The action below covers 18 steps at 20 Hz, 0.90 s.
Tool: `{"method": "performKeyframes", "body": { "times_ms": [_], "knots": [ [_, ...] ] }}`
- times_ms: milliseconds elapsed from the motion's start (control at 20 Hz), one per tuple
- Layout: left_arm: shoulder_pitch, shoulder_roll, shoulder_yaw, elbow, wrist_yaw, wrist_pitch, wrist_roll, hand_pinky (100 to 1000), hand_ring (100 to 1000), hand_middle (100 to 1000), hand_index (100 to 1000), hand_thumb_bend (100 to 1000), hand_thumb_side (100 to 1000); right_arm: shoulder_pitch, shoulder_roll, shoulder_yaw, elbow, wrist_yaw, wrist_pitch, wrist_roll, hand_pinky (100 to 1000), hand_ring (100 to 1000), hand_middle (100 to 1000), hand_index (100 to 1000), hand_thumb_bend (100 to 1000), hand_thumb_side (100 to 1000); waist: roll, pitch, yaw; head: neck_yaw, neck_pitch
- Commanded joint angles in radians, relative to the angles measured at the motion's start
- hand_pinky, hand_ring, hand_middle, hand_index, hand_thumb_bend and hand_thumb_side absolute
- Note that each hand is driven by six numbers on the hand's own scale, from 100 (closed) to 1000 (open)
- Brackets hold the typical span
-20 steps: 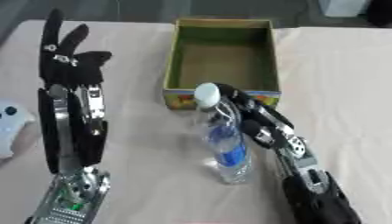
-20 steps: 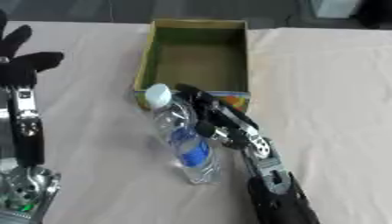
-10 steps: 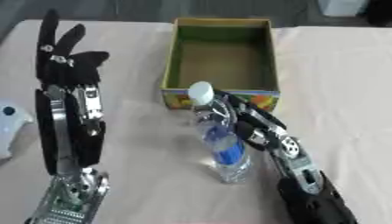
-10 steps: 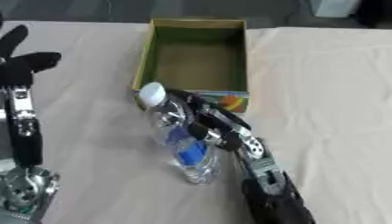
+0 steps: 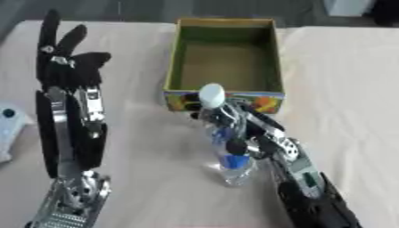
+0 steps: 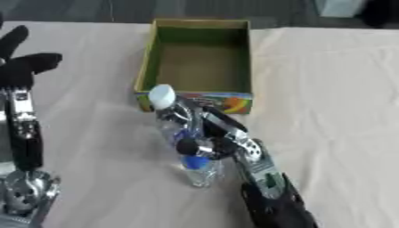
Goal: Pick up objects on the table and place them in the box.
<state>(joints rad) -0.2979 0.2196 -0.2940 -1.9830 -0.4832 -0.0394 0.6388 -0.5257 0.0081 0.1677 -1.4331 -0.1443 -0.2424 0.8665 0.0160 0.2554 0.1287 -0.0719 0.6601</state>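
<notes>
Clear plastic water bottle [image 5: 226, 147], white cap, blue label, stands tilted on the bench, cap leaning toward the box. Cardboard box [image 5: 176, 67], open-topped, green-lined, colourful print on its near wall, sits just beyond, empty.

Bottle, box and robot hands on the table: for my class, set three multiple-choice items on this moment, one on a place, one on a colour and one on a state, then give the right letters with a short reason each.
1. Where does the bottle stand?
A. inside the box
B. on the table, just in front of the box
C. behind the box, at the far edge

2. What colour is the bottle's cap?
A. white
B. red
C. black

3. What is the right robot hand doing?
A. resting open, away from everything
B. lying flat inside the box
C. curled round the bottle

Answers: 1 B, the bottle stands on the cloth in front of the box's near wall. 2 A, the cap on top is white. 3 C, its fingers wrap the bottle's body, while the left robot hand is raised open at the left.
</notes>
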Motion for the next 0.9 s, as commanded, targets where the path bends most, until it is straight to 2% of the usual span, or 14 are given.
{"method": "performKeyframes", "body": {
  "times_ms": [50, 100, 150, 400, 450, 500, 550, 600, 650, 750, 800, 850, 900],
  "knots": [
    [-0.002, 0.006, -0.002, -0.017, -0.002, 0.000, 0.000, 660, 651, 1000, 878, 100, 1000, -0.023, -0.005, 0.015, -0.025, 0.025, -0.049, 0.040, 1000, 1000, 1000, 1000, 802, 484, 0.004, -0.016, -0.001, -0.014, 0.000],
    [-0.002, 0.006, -0.002, -0.017, -0.002, 0.000, 0.000, 660, 651, 1000, 878, 100, 1000, -0.023, -0.006, 0.015, -0.026, 0.038, -0.054, 0.040, 1000, 1000, 1000, 1000, 806, 477, 0.004, -0.017, -0.001, -0.014, 0.000],
    [-0.002, 0.006, -0.002, -0.017, -0.002, 0.001, 0.000, 660, 650, 1000, 878, 100, 1000, -0.023, -0.008, 0.013, -0.028, 0.057, -0.062, 0.040, 1000, 1000, 1000, 1000, 836, 420, 0.005, -0.017, -0.002, -0.015, 0.000],
    [0.000, 0.005, -0.001, -0.017, -0.003, 0.001, 0.001, 660, 650, 1000, 878, 100, 1000, -0.020, -0.007, -0.018, -0.028, 0.142, -0.112, 0.040, 1000, 1000, 1000, 1000, 859, 401, 0.007, -0.016, -0.004, -0.016, 0.002],
    [0.000, 0.004, 0.000, -0.017, -0.003, 0.002, 0.001, 660, 650, 1000, 878, 100, 1000, -0.020, -0.007, -0.027, -0.026, 0.154, -0.120, 0.040, 977, 997, 1000, 1000, 864, 378, 0.007, -0.016, -0.004, -0.016, 0.003],
    [0.001, 0.004, 0.000, -0.017, -0.003, 0.002, 0.002, 660, 650, 1000, 878, 100, 1000, -0.019, -0.007, -0.038, -0.024, 0.166, -0.127, 0.040, 850, 925, 981, 1000, 872, 355, 0.007, -0.015, -0.004, -0.015, 0.003],
    [0.001, 0.003, 0.001, -0.017, -0.004, 0.002, 0.002, 660, 650, 1000, 878, 100, 1000, -0.017, -0.008, -0.050, -0.023, 0.179, -0.134, 0.040, 730, 858, 925, 1000, 873, 332, 0.008, -0.015, -0.005, -0.015, 0.003],
    [0.002, 0.003, 0.001, -0.017, -0.004, 0.003, 0.003, 660, 650, 1000, 878, 100, 1000, -0.016, -0.007, -0.062, -0.022, 0.191, -0.141, 0.040, 680, 828, 900, 1000, 878, 321, 0.008, -0.015, -0.005, -0.015, 0.003],
    [0.003, 0.003, 0.002, -0.017, -0.004, 0.003, 0.004, 660, 650, 1000, 878, 100, 1000, -0.014, -0.007, -0.076, -0.022, 0.202, -0.148, 0.039, 472, 693, 804, 1000, 874, 293, 0.009, -0.015, -0.006, -0.015, 0.004],
    [0.004, 0.002, 0.003, -0.017, -0.005, 0.004, 0.005, 660, 650, 1000, 878, 100, 1000, -0.011, -0.006, -0.108, -0.023, 0.219, -0.164, 0.004, 179, 516, 637, 986, 853, 317, 0.010, -0.015, -0.007, -0.015, 0.005],
    [0.004, 0.001, 0.004, -0.017, -0.006, 0.004, 0.006, 660, 650, 1000, 878, 100, 1000, -0.010, -0.006, -0.117, -0.023, 0.223, -0.170, -0.026, 179, 516, 637, 986, 853, 317, 0.010, -0.015, -0.006, -0.015, 0.005],
    [0.005, 0.000, 0.005, -0.017, -0.006, 0.004, 0.007, 660, 650, 1000, 878, 100, 1000, -0.008, -0.004, -0.128, -0.022, 0.224, -0.175, -0.068, 100, 353, 474, 855, 821, 313, 0.010, -0.015, -0.007, -0.015, 0.006],
    [0.006, -0.001, 0.006, -0.017, -0.007, 0.005, 0.009, 660, 649, 1000, 878, 100, 1000, -0.007, -0.004, -0.139, -0.023, 0.219, -0.178, -0.129, 100, 297, 417, 809, 812, 318, 0.010, -0.014, -0.007, -0.016, 0.006]
  ]
}}
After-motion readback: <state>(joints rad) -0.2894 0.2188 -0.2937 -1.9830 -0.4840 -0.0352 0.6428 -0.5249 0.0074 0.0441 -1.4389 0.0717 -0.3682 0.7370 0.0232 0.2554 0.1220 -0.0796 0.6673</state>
